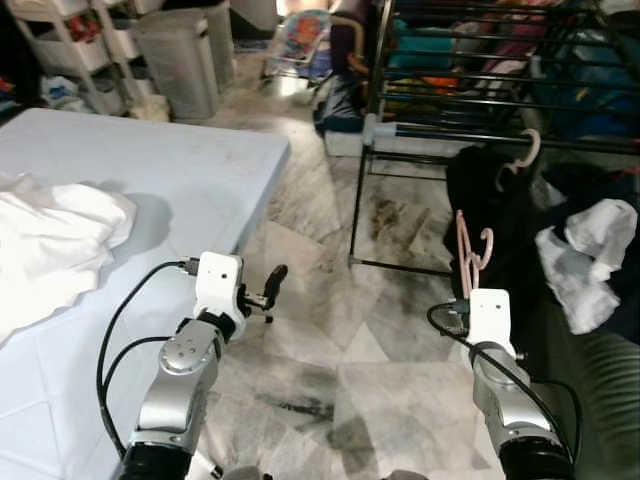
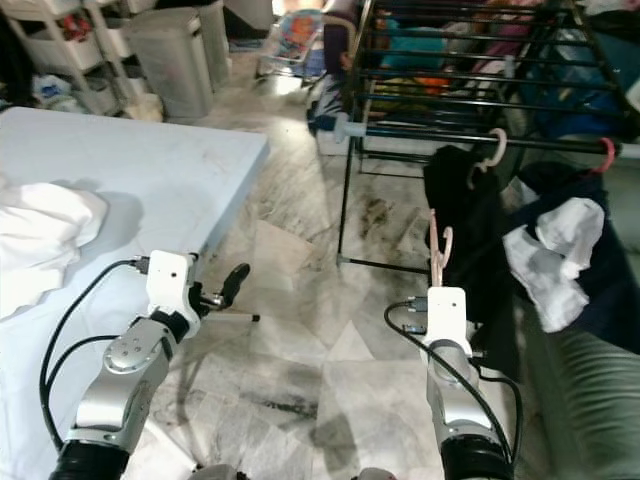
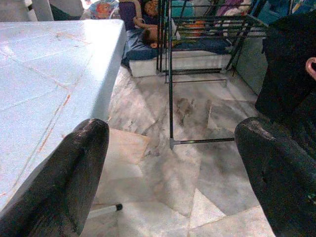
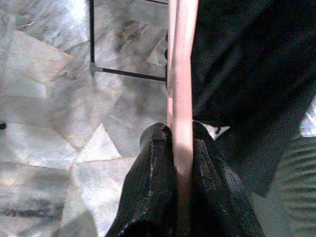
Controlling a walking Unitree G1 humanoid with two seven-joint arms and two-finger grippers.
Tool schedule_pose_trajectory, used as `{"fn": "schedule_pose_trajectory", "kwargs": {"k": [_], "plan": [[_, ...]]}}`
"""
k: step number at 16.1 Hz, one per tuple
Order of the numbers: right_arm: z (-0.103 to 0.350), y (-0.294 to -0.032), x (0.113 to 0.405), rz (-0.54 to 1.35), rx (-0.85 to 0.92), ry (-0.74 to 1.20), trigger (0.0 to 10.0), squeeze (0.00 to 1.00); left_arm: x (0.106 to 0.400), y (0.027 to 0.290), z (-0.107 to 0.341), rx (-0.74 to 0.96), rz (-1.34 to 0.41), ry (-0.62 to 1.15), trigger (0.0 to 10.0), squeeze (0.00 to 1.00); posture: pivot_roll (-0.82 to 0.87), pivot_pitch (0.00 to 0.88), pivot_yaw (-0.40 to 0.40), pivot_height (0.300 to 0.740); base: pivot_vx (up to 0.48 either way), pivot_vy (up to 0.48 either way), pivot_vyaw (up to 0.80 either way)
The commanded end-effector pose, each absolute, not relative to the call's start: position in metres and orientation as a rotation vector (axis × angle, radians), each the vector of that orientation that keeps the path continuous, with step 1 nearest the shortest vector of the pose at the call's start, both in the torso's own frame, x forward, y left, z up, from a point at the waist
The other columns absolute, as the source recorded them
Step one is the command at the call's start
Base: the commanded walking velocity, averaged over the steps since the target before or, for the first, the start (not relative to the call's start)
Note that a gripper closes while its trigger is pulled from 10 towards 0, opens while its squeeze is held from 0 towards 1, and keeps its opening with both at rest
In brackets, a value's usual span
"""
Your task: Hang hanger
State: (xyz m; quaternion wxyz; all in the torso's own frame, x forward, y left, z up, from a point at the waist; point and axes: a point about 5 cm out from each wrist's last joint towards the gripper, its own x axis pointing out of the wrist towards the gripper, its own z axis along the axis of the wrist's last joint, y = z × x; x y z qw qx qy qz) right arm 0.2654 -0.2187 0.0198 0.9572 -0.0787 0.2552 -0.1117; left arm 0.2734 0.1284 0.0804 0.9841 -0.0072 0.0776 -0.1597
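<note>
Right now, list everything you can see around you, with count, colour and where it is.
Hanger: one, pink, in the right gripper.
Drying rack: one, black, ahead on the right.
Garment: one, black, hanging on the rack from a second pink hanger.
Cloth: one, white, draped at right.
Table: one, pale blue, on the left.
Cloth pile: one, white, on the table.
Bin: one, grey, far left.
Left gripper: open, beside the table.
Right gripper: shut on the hanger.

Both head eyes look forward and down from above (wrist cameras sit low, close along their fingers), all sharing the grey-veined marble floor [image 1: 330,370] and black metal drying rack [image 1: 450,80].
</note>
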Motion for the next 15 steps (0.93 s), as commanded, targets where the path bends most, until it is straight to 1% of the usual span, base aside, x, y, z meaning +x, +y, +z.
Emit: {"fn": "schedule_pose_trajectory", "kwargs": {"k": [1,5,11,15], "plan": [[0.024,-0.216,0.27,-0.204,-0.148,0.503,10.0,0.0,0.277,0.125,0.088,-0.017,-0.345,0.117,10.0,0.0,-0.06,0.0,0.046,0.74,0.3,0.0,0.0],[0.025,-0.209,0.274,-0.166,-0.143,0.498,10.0,0.0,0.275,0.121,0.088,-0.037,-0.372,0.123,10.0,0.0,-0.06,0.0,0.045,0.74,0.454,0.0,0.0],[0.031,-0.211,0.281,-0.159,-0.147,0.472,10.0,0.0,0.276,0.119,0.087,-0.036,-0.378,0.129,10.0,0.0,-0.06,0.0,0.047,0.74,0.445,0.0,0.0],[0.033,-0.209,0.283,-0.157,-0.14,0.457,10.0,0.0,0.276,0.117,0.088,-0.028,-0.391,0.126,10.0,0.0,-0.06,0.0,0.047,0.74,0.387,0.283,0.0]]}}
